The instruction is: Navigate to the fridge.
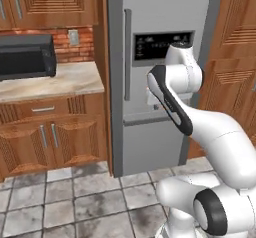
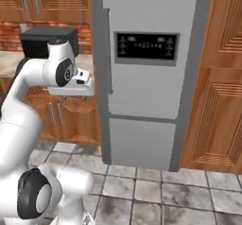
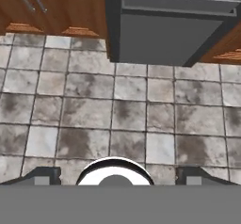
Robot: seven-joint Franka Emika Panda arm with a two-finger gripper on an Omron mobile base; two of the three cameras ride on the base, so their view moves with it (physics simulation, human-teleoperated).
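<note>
Facing the fridge (image 1: 160,12), close ahead of the gripper (image 3: 115,175); fingers (image 3: 44,175) set wide, holding nothing. Microwave (image 1: 25,57) left of the fridge.

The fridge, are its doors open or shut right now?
Shut. The fridge shows its upper door flat in its grey frame and the lower panel flush beneath it, no interior visible; its bar handle lies parallel to the front.

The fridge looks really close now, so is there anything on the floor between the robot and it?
Nothing visible is. In the hand view, bare grey floor tiles run right up to the foot of the fridge. Both base views show the fridge straight ahead, with the wooden cabinets off to the side.
</note>
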